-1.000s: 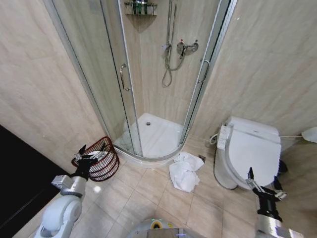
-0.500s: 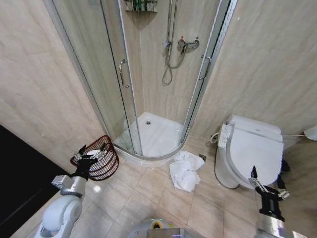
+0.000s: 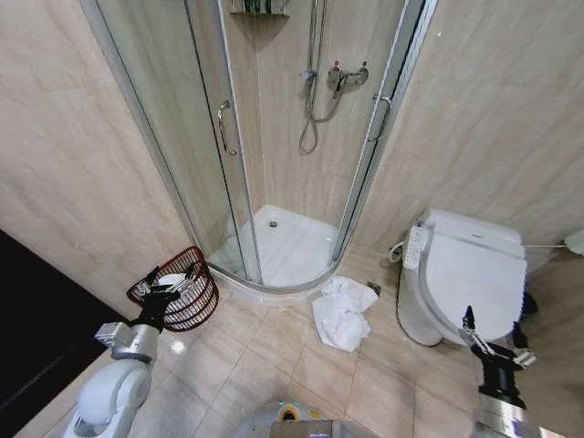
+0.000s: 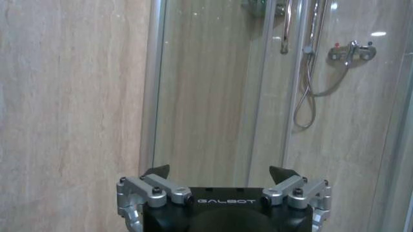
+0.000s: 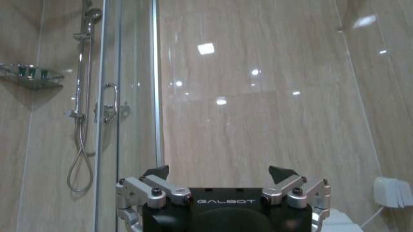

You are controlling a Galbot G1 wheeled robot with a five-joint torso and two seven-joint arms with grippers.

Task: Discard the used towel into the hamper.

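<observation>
The soft white towel (image 3: 340,312) lies crumpled on the tiled floor (image 3: 274,365) by the shower. The round wire hamper (image 3: 182,290) sits near the left gripper (image 3: 169,287). Both it and the right gripper (image 3: 493,330) are wide open, holding nothing.

My left arm, at the lower left of the head view, is a rounded silver-grey shell ending in a black wrist and my left gripper (image 3: 171,284), black with pale metal links. My right gripper (image 3: 493,330), at the lower right, is the same: black fingers on a black wrist above a grey cuff. In both wrist views my grippers (image 4: 219,170) (image 5: 219,170) show a black body lettered GALBOT in white, silver brackets with dark screws, and black pointed fingertips.
</observation>
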